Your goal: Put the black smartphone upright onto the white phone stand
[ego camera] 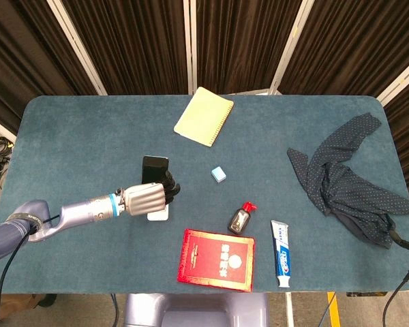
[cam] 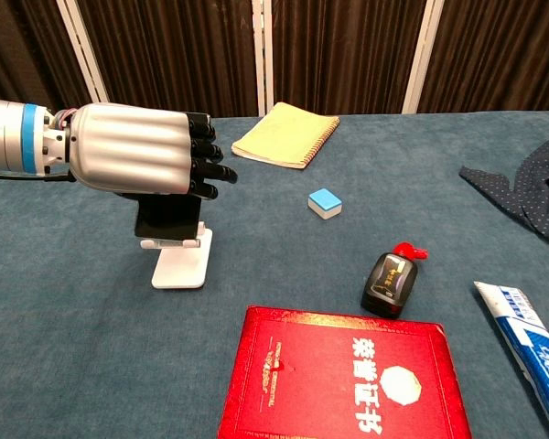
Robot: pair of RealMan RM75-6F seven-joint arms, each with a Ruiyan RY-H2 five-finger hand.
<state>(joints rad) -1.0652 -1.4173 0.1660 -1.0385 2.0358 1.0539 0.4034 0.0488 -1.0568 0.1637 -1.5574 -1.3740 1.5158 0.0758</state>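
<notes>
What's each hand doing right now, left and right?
Left hand: fingers around the black smartphone on the white phone stand; real grip cannot be told.
Right hand: open, only its dark fingers in view at the right edge.

Both views are bright and evenly lit from above. Shadows are soft and short, like the small one under the white plastic phone stand [cam: 181, 263]. The ribbed silver left hand [cam: 137, 151] shows pale highlights. Focus is sharp; dark curtains [ego camera: 129, 41] stay dim.
</notes>
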